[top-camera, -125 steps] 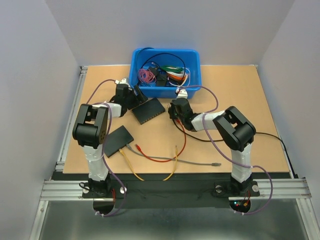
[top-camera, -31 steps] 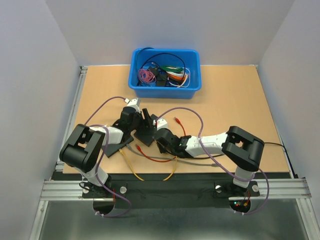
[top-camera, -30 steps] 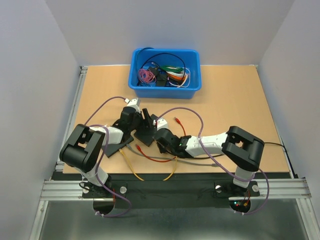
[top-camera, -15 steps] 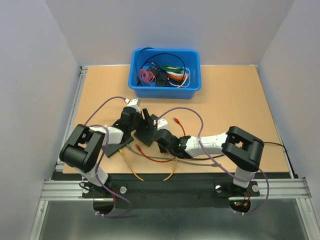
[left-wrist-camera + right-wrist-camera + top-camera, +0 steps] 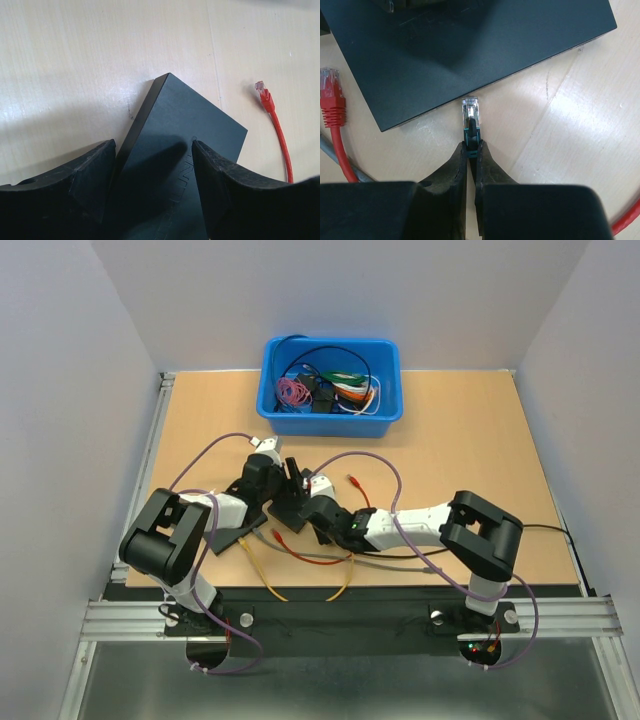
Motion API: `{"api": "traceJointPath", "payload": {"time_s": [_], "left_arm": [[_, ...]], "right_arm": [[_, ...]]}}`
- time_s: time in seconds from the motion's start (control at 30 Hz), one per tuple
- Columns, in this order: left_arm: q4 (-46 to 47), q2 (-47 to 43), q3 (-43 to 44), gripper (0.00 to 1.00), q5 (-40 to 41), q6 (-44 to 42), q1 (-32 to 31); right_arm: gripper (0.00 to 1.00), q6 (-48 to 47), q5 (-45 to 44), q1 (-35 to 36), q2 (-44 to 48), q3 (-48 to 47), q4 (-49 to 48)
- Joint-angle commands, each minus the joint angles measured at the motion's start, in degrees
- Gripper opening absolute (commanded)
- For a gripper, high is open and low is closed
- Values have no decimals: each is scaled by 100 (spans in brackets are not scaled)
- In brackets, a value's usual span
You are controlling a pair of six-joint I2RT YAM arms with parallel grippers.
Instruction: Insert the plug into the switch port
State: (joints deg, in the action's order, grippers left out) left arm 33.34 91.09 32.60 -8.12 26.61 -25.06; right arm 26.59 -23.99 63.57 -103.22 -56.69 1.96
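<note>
The right gripper (image 5: 471, 150) is pressed together, pinching the clear plug (image 5: 470, 111) by its dark boot. The plug's tip sits just ahead, at the near edge of the black switch (image 5: 470, 45); whether they touch is unclear. Left of these fingers lie a red plug (image 5: 331, 97) and a grey cable (image 5: 337, 157). The left gripper (image 5: 152, 150) is spread wide astride the switch; whether it clamps it I cannot tell. Embossed lettering between its fingers is too faint to read. A red patch cable (image 5: 280, 140) lies to its right.
</note>
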Motion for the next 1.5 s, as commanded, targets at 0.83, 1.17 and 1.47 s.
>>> {"api": "traceJointPath", "payload": {"time_s": [0.83, 1.17, 1.47], "left_arm": [[-249, 243, 177, 72, 65, -103, -228], [-249, 269, 194, 72, 30, -139, -280], [-249, 330, 229, 70, 47, -165, -377]], "right_arm": [[1, -330, -1002, 191, -84, -835, 103], [0, -628, -397, 199, -383, -862, -28], [0, -962, -308, 200, -182, -590, -441]]}}
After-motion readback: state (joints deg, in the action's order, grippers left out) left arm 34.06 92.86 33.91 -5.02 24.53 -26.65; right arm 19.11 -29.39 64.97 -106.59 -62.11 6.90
